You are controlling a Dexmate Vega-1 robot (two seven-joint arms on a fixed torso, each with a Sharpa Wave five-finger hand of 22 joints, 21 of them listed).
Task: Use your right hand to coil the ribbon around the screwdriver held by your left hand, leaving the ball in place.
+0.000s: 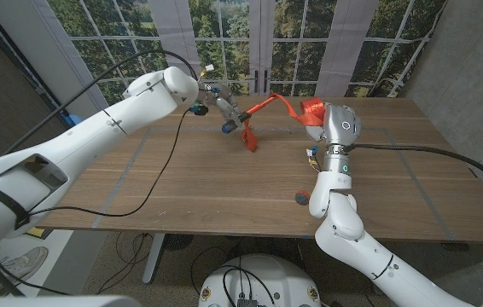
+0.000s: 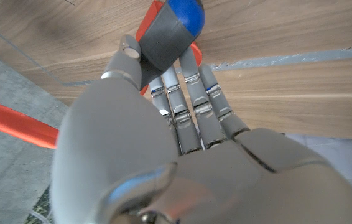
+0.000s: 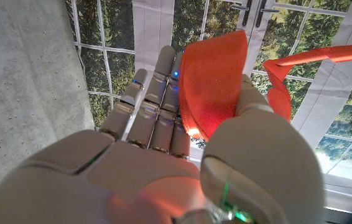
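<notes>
The left hand is up over the far side of the wooden worktop, its thumb and near-straight fingers pinching the screwdriver, which has a chunky grey grip with a glossy blue end. The right hand holds the orange ribbon at about the same height, thumb pressing a broad fold of it against the near-straight fingers. The flat, cloth-like ribbon stretches between the two hands, twisting once, and a loose tail hangs from the screwdriver to the worktop. A small ball, blue and red, lies on the worktop beside the right forearm, well below both hands.
</notes>
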